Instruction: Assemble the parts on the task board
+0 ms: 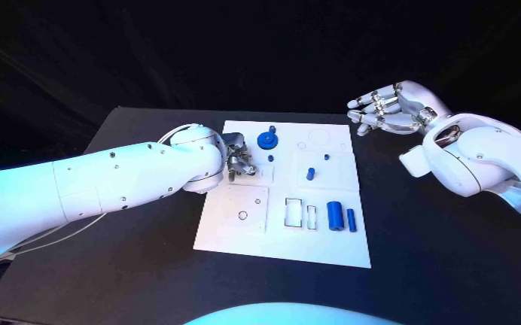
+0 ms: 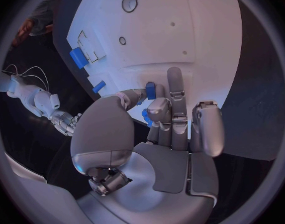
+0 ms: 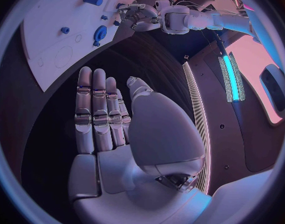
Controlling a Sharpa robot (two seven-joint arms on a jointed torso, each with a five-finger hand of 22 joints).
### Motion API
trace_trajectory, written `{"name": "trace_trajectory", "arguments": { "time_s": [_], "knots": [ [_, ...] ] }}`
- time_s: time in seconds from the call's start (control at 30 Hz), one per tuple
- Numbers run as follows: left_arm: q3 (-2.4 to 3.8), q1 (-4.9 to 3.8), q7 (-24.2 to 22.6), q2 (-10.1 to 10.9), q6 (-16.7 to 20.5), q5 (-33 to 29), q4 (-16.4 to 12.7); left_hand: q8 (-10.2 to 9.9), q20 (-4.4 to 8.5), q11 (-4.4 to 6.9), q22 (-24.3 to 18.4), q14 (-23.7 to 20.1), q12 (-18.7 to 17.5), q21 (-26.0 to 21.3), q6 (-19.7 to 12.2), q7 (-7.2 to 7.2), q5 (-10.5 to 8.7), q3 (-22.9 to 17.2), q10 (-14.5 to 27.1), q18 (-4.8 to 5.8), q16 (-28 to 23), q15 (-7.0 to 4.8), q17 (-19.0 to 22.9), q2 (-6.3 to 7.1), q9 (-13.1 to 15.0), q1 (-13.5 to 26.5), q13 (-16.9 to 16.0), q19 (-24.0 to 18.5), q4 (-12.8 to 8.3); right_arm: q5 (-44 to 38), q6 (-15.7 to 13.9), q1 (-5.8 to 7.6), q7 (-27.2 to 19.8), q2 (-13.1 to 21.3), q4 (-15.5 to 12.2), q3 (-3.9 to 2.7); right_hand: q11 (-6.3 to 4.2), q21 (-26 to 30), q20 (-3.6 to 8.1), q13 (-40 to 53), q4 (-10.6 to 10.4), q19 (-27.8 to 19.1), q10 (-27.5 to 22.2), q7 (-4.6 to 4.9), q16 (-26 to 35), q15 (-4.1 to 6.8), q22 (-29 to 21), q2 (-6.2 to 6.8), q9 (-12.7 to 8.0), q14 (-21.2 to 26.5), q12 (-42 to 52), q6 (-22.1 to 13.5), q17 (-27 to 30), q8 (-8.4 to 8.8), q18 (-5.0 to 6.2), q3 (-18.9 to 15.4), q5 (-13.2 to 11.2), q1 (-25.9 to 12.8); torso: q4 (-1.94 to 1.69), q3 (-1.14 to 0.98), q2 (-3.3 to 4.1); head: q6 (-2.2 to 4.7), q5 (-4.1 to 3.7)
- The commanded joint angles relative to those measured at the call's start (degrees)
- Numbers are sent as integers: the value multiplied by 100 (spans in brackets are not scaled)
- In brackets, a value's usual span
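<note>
The white task board lies mid-table. My left hand hovers low over its left half, thumb and a finger pinching a small blue part; a second blue piece peeks out under the fingers. A round blue part with a peg stands at the board's far side. A short blue peg stands near the middle. A blue cylinder and a thin blue pin lie beside a rectangular slot. My right hand floats beyond the board's far right corner, fingers straight, nothing in it.
The black table runs wide to the right of the board and narrower to its left. A drawn circle and a small ring mark bare spots on the board. My left forearm crosses the table's left side.
</note>
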State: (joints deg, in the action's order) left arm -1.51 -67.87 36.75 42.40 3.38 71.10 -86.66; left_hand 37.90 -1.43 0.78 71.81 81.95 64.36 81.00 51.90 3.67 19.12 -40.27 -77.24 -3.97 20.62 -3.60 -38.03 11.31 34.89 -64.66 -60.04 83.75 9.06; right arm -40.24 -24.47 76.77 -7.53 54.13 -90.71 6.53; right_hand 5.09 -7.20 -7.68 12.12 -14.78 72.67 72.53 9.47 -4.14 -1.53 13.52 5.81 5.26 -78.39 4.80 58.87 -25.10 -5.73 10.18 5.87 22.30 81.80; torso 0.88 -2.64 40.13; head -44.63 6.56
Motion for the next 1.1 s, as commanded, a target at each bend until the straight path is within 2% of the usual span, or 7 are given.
{"name": "trace_trajectory", "arguments": {
  "time_s": [0.03,0.3,0.57,0.83,1.1],
  "knots": [
    [-23,31,29,6,-269,4,-27,36,-2,22,2,27,-33,19,-5,-28,20,-1016,-25,49,-29,-32,-8,-53,5,26,12,78,-1001,-17,67,-2,0,-7,-4,-2,35,25,-36,-6,-24,22,21,25,19,-48,-9,8,7,-3,-36,11,5,18,35,3,23,-37,3,0,-2,-1,-7],
    [-20,31,33,0,-252,-4,-1,39,-6,22,7,30,-39,21,-19,-28,-3,-1009,-25,51,-30,-31,-11,-56,10,48,20,79,-993,-17,68,-1,5,-4,-7,-2,36,29,-37,-8,-31,24,21,25,21,-49,-16,9,7,-2,-38,11,6,19,35,3,34,-50,0,1,2,-9,-3],
    [-16,28,51,-63,-322,-64,99,78,-13,36,17,45,-39,24,-75,-63,-106,-820,-47,50,-42,-30,-34,-131,40,295,42,75,-808,-26,72,-1,14,-4,-13,-2,37,32,-38,-9,-35,23,18,26,22,-51,-20,11,7,0,-40,9,7,21,35,2,38,-57,3,0,-3,-18,7],
    [-9,23,65,-155,-472,-125,230,99,-10,50,26,46,-25,28,-67,-76,-100,-824,-57,52,-47,-40,-41,-208,50,256,31,77,-826,-47,84,-1,20,-7,-16,-2,39,35,-40,-10,-38,22,15,27,25,-52,-24,13,7,2,-42,7,8,22,34,1,41,-62,4,-2,-6,-22,15],
    [-7,16,83,-223,-676,-137,275,106,-9,50,33,46,-28,31,-66,-75,-107,-809,-57,53,-48,-41,-43,-211,53,251,38,79,-836,-51,87,-1,35,11,-20,-2,41,38,-41,-11,-41,21,11,28,27,-54,-28,15,7,5,-44,5,9,23,34,0,44,-69,0,-2,-6,-23,15]
  ]
}}
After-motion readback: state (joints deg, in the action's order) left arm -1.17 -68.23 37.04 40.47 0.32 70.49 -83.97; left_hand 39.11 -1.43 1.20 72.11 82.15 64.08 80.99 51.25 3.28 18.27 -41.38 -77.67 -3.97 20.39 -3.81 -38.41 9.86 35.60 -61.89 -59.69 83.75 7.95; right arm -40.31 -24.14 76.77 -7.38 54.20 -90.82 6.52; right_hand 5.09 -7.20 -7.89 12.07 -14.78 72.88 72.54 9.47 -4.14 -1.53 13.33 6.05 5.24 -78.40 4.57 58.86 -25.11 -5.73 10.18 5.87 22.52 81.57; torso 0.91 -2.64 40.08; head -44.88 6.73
